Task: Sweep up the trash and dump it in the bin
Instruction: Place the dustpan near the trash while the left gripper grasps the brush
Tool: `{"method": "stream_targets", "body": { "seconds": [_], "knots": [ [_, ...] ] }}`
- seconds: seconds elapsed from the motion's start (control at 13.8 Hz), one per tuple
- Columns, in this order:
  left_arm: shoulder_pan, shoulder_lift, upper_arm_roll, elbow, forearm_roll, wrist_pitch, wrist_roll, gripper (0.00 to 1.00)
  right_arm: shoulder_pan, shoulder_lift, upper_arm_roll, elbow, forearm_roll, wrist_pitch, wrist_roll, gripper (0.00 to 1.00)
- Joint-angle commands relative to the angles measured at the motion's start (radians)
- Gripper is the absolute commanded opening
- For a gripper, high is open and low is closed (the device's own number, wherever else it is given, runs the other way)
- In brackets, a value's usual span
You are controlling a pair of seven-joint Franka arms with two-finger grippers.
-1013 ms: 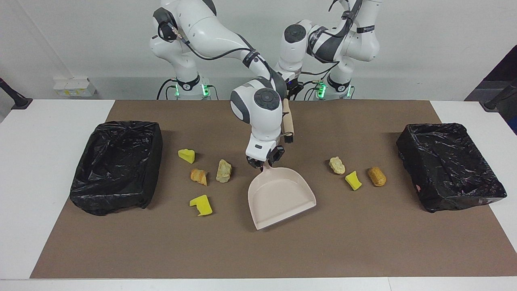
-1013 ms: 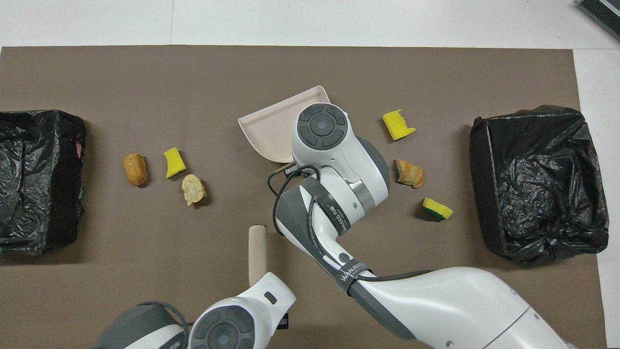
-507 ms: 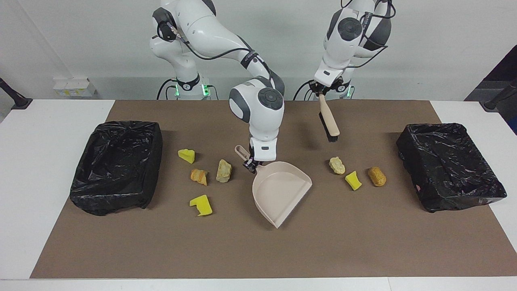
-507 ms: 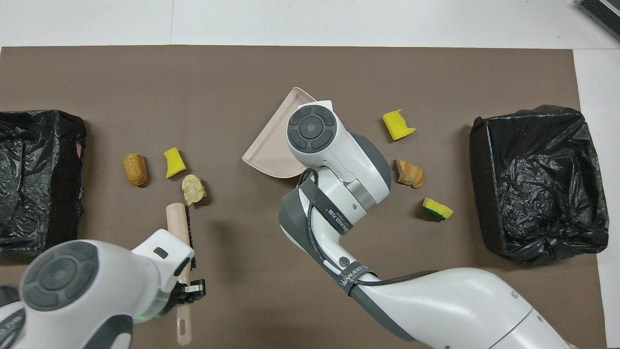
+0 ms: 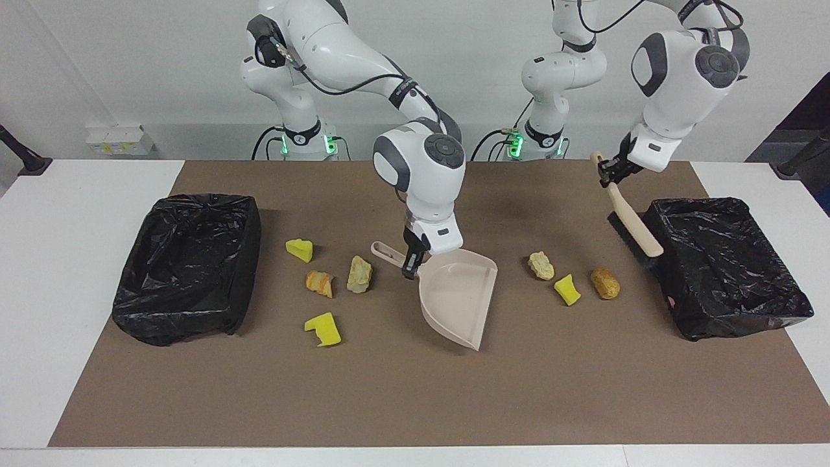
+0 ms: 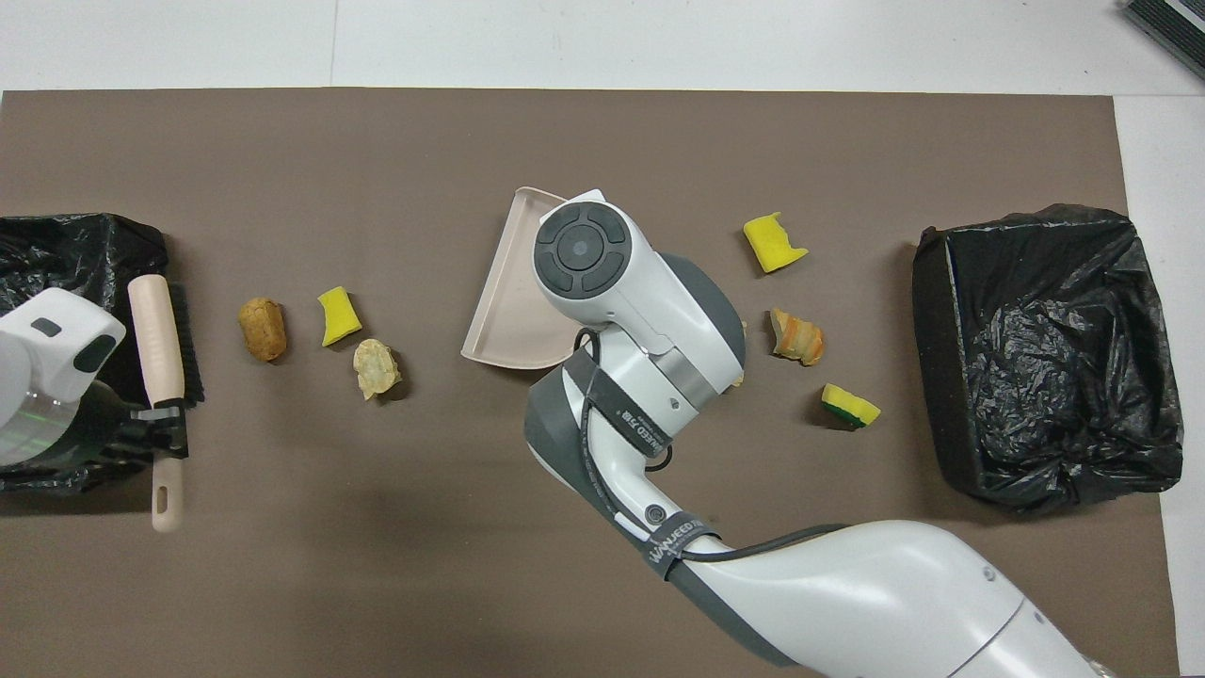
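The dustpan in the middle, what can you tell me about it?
The dustpan is pale beige, plastic by its look, a shallow scoop with raised side walls and a short handle with a hanging hole. It is empty. The right gripper is shut on its handle and holds it tilted on edge on the brown mat, its open mouth turned toward the three scraps at the left arm's end.

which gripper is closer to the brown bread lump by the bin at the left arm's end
Left. The left gripper, holding the brush, is up beside the bin near that lump; the right gripper holds the dustpan mid-table.
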Motion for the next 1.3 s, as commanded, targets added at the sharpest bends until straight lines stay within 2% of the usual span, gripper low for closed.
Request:
{"method": "stream_targets", "body": {
  "seconds": [0.0, 0.22, 0.43, 0.58, 0.72, 1.23],
  "knots": [
    [0.030, 0.079, -0.016, 0.024, 0.039, 0.083, 0.097, 0.00, -0.005, 0.091, 0.017, 0.132, -0.023, -0.055, -0.105, 0.00],
    [0.071, 0.134, -0.016, -0.012, 0.039, 0.146, 0.232, 0.00, 0.005, 0.124, 0.016, 0.137, -0.041, -0.055, -0.220, 0.00],
    [0.117, 0.139, -0.017, -0.032, 0.039, 0.180, 0.294, 0.00, 0.006, 0.140, 0.025, 0.151, -0.069, -0.052, -0.344, 0.00],
    [0.117, 0.127, -0.017, -0.087, 0.036, 0.195, 0.288, 0.00, 0.008, 0.138, 0.025, 0.145, -0.072, -0.057, -0.359, 0.00],
    [0.100, 0.122, -0.020, -0.126, 0.026, 0.228, 0.254, 0.00, 0.009, 0.138, 0.025, 0.137, -0.078, -0.046, -0.366, 0.00],
    [-0.076, 0.125, -0.020, -0.129, -0.092, 0.236, 0.125, 0.00, 0.022, 0.135, 0.026, 0.131, -0.071, -0.028, -0.360, 0.00]
  ]
}}
